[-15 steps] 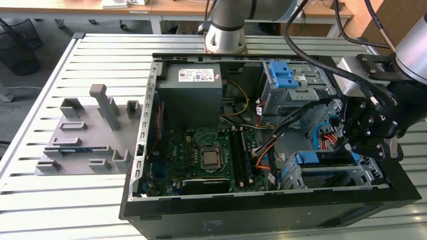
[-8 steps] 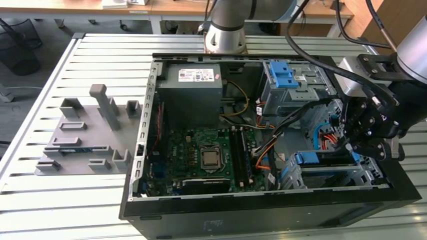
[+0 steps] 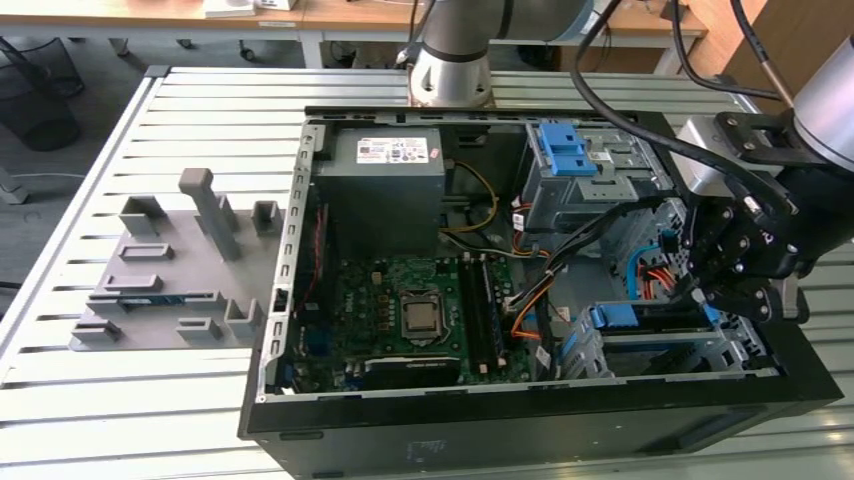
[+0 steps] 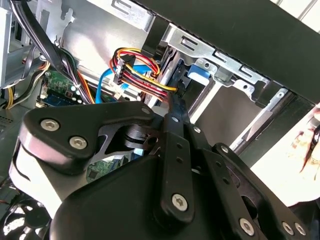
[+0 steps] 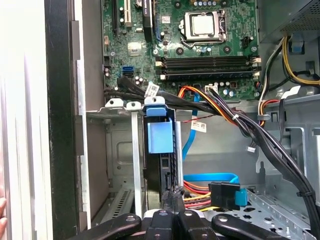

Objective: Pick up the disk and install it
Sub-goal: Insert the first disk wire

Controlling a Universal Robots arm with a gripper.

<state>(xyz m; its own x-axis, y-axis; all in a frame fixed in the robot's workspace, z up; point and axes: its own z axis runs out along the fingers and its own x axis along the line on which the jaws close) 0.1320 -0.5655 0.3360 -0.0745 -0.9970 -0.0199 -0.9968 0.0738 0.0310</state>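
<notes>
The disk stands on edge in the drive bay at the case's front corner. Its blue carrier bracket (image 5: 160, 136) shows in the first wrist view, with a dark edge below it. The exterior view shows the same blue bracket (image 3: 618, 318), and the second wrist view shows it too (image 4: 198, 73). My gripper (image 5: 172, 194) is right at the disk's rear edge, fingers pressed together, with nothing visible between them. The exterior view has the gripper (image 3: 710, 300) hanging over the bay on the exterior view's right. The fingertips (image 4: 175, 104) point at the bay's metal frame.
The open computer case (image 3: 287, 300) lies on a slatted table. Inside it are the motherboard (image 3: 414, 315), the grey power-supply box (image 3: 387, 190) and a cage with blue latches (image 3: 567, 150). Cable bundles (image 5: 225, 112) run close by the bay. A grey fixture (image 3: 174, 270) sits on the exterior view's left.
</notes>
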